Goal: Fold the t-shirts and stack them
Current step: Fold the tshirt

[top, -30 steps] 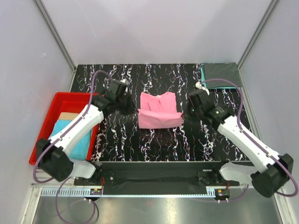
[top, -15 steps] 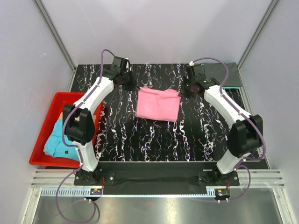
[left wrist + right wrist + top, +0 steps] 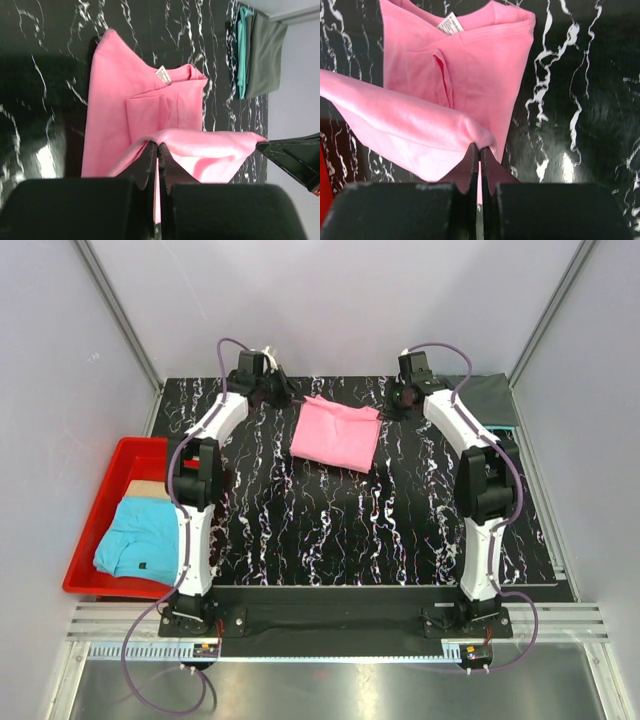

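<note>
A bright pink t-shirt (image 3: pixel 335 433) lies partly folded at the far middle of the black marbled table, collar and label (image 3: pixel 450 22) toward the back. My left gripper (image 3: pixel 157 145) is shut on its left corner and my right gripper (image 3: pixel 480 146) is shut on its right corner. Between them the pinched edge (image 3: pixel 210 142) hangs lifted over the rest of the shirt. In the top view the left gripper (image 3: pixel 288 397) and right gripper (image 3: pixel 394 406) flank the shirt with both arms stretched far. A dark grey t-shirt (image 3: pixel 265 50) lies on a teal one (image 3: pixel 243 45) at the back right. A light blue t-shirt (image 3: pixel 145 540) sits in the bin.
A red plastic bin (image 3: pixel 100 490) stands off the table's left edge, with a tan item (image 3: pixel 150 487) behind the light blue shirt. Grey walls close in the back and both sides. The dark grey and teal stack (image 3: pixel 490 395) sits close behind the right arm.
Both arms have stretched out toward the back of the table, carrying the pink shirt's held edge with them. The shirt has shifted farther back and lies flatter.
</note>
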Robot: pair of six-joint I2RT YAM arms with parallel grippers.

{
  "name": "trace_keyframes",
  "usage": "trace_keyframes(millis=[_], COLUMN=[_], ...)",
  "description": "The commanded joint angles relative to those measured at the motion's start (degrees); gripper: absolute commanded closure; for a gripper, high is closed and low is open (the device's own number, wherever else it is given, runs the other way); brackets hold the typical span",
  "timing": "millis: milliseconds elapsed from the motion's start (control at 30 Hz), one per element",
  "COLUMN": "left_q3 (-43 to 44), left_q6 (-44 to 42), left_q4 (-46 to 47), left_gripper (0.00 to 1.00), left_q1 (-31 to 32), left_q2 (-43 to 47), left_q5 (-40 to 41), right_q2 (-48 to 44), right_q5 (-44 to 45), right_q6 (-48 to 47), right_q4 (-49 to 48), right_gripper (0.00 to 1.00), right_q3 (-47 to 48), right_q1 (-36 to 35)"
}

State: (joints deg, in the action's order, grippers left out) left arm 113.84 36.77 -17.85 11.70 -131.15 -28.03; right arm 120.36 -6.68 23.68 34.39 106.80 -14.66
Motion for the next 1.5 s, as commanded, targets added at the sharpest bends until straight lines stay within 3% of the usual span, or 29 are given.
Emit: trace_keyframes(millis=[0,67,367,633,1067,1267,1467], left_q3=[6.0,5.8,-12.5,-38.1,-69.0,-79.7,-82.2], left_q6=[2.5,2.0,2.1,1.4,-0.8,2.9,6.3], left_q4=[9.9,10.4,15.9,17.7,1.1,0.8,-7.4], left_gripper=[1.0,1.0,1.0,1.0,1.0,1.0,1.0], left_q1=[-1.1,-1.0,-0.8,0.9,7.2,11.1,14.4], left_q2=[-2.9,-2.4,11.7,29.3,48.4,57.5,71.6], left_q5=[-5.2,-5.0,-3.8,-2.8,-1.5,-0.2,2.8], right_q2=[3.1,3.0,-7.9,-22.3,-41.4,-50.2,-61.5], right_q5=[-2.9,-3.7,-5.8,-11.1,-11.5,-11.2,-9.3], right_q6=[-1.1,-1.5,-0.7,0.1,3.5,7.3,15.3], right_q4=[0.2,0.0,0.0,-0.1,-1.9,0.4,6.4], right_gripper=[1.0,1.0,1.0,1.0,1.0,1.0,1.0], right_q3=[5.8,6.0,-3.6,-23.0,-56.3,-63.5,-66.9], right_q1=[1.4,1.4,1.4,0.6,-5.5,-7.7,-11.4])
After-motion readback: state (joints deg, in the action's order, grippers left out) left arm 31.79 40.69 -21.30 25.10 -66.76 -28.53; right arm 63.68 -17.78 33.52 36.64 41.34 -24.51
